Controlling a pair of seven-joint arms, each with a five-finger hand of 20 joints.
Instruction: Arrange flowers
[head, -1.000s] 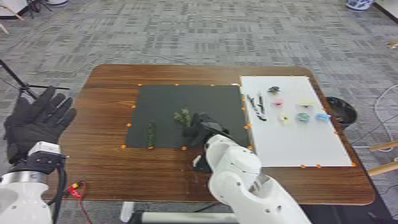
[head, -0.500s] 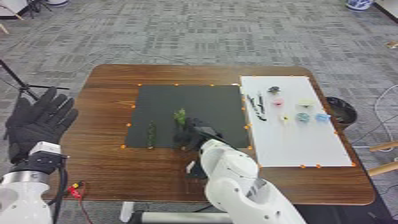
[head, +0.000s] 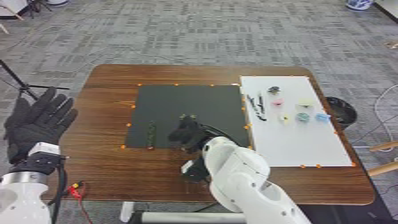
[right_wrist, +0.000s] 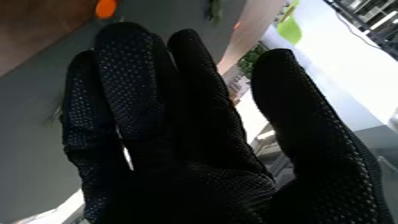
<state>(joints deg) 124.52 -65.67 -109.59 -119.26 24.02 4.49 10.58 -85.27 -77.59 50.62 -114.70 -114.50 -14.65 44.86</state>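
Where R hand (head: 187, 134) hides pt. blk mat (head: 169, 102), sprig's (head: 151, 134) nearby.

From where I stand, the mat (head: 164, 102) lies on the tabletop (head: 204, 74), and the board (head: 302, 147) is just beside it, on the robot's right. A leafy stem (head: 151, 135) lies on the mat, near its left side and close to the robot. Up on the far half of the board, the thin sticks (head: 259, 107) are near its left side, with the little flowers (head: 303, 117) to the right of them.
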